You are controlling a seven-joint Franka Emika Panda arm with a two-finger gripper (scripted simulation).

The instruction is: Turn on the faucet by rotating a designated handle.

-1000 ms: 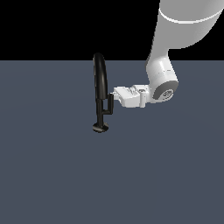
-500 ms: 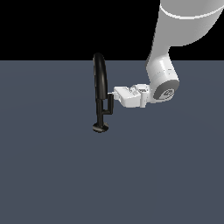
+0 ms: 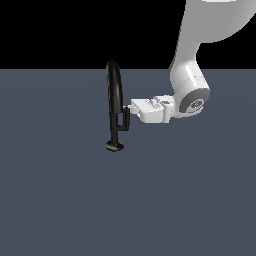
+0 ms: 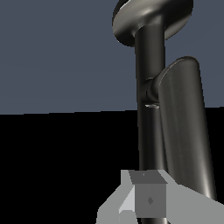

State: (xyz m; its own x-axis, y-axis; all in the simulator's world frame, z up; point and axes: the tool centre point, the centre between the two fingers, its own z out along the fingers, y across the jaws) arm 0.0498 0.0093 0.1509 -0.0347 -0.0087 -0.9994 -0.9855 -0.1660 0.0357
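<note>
The glossy black faucet (image 3: 115, 90) stands on the grey floor with its tall arched spout, thin stem and small round base. The handle (image 3: 127, 119), a short upright black bar, sits on a side stub on the exterior view's right of the stem. My white gripper (image 3: 133, 106) reaches in horizontally from the exterior view's right, and its tip is against the top of the handle. In the wrist view the handle (image 4: 183, 131) and the faucet stem (image 4: 151, 61) loom close beyond my gripper (image 4: 146, 199). The grey fingers look pressed together and hold nothing.
The flat dark grey floor (image 3: 60, 200) spreads around the faucet, with a black background behind it. My white arm (image 3: 190, 95) comes down from the exterior view's upper right.
My wrist has shifted slightly toward the exterior view's right and a little higher. The gripper tip stays at the top of the handle. The faucet looks the same.
</note>
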